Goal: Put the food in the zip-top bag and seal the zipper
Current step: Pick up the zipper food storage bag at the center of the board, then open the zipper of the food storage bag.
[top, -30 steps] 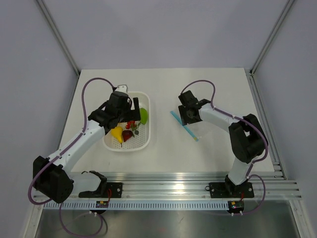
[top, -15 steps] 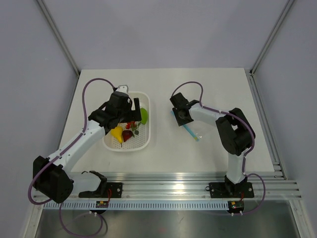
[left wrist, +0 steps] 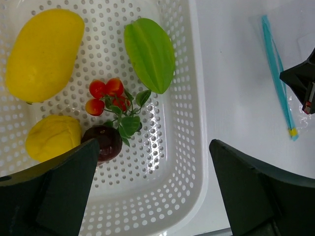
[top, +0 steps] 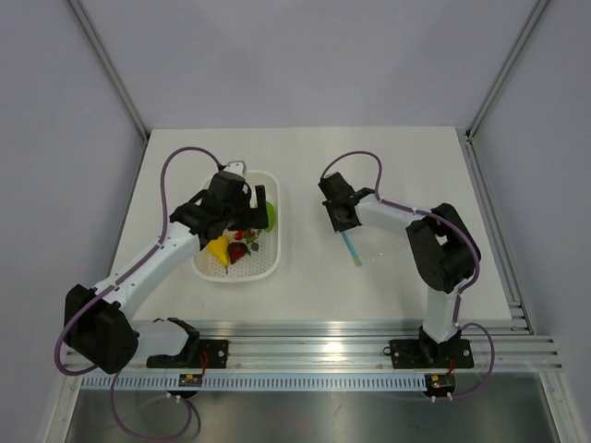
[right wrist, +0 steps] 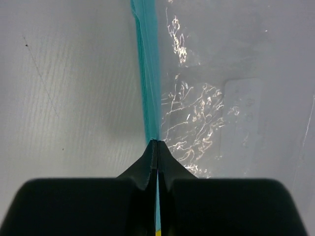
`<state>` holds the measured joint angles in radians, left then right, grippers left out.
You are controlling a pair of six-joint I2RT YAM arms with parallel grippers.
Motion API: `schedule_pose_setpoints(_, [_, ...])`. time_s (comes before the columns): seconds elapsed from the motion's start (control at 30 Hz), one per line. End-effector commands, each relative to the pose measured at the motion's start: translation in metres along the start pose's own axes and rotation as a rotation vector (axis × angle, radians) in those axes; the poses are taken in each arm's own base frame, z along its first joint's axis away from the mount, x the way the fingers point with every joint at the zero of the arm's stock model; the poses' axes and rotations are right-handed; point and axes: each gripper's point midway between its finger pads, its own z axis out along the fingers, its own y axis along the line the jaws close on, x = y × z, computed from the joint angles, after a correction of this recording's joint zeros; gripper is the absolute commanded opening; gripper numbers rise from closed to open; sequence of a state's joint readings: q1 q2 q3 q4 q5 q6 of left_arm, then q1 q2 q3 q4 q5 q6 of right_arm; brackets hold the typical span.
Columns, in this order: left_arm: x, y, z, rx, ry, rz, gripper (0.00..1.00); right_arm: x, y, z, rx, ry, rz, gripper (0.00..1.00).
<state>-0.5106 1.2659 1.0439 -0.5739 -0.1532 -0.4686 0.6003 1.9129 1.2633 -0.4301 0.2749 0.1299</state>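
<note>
left gripper [left wrist: 152, 164]: fingers wide apart, above white perforated plastic basket [left wrist: 198, 123] | inside basket: large yellow toy fruit [left wrist: 44, 54], small yellow toy fruit [left wrist: 53, 137], green leaf-shaped piece [left wrist: 150, 54], dark red fruit [left wrist: 107, 142], red berry cluster [left wrist: 106, 93] | right of basket: clear plastic zip-top bag [right wrist: 197, 113] lying flat | right gripper [right wrist: 156, 145]: fingers pinched together on its teal zipper strip [right wrist: 147, 73]

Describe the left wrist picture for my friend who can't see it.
A white basket holds two yellow fruits, a green star fruit, red berries and a dark red fruit. The open left claw hovers over it; a blue zipper lies right of it.
</note>
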Motion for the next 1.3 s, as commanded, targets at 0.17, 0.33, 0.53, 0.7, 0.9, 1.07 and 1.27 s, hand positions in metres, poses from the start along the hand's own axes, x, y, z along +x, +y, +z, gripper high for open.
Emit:
schedule_pose_setpoints(0.17, [-0.013,-0.081,-0.004,0.383,0.024,-0.06,0.99,-0.055,0.012,-0.075,-0.163,-0.236,0.141,0.0])
schedule_pose_setpoints(0.33, [-0.018,-0.126,-0.001,0.558,0.028,-0.128,0.96,-0.068,0.032,-0.113,-0.319,-0.283,0.227,0.0])
schedule_pose_setpoints(0.53, [-0.012,-0.154,0.018,0.626,0.071,-0.18,0.88,-0.077,0.041,-0.136,-0.403,-0.309,0.261,0.0])
schedule_pose_setpoints(0.7, [-0.018,-0.162,0.024,0.651,0.057,-0.225,0.81,-0.075,0.044,-0.141,-0.431,-0.304,0.269,0.0])
schedule_pose_setpoints(0.9, [-0.02,-0.169,0.043,0.651,0.062,-0.233,0.68,-0.076,0.048,-0.15,-0.468,-0.311,0.276,0.0])
schedule_pose_setpoints(1.07, [-0.015,-0.166,0.052,0.626,0.069,-0.233,0.59,-0.074,0.047,-0.159,-0.483,-0.322,0.279,0.0])
schedule_pose_setpoints(1.27, [-0.017,-0.169,0.056,0.631,0.069,-0.244,0.53,-0.073,0.051,-0.165,-0.516,-0.322,0.278,0.0])
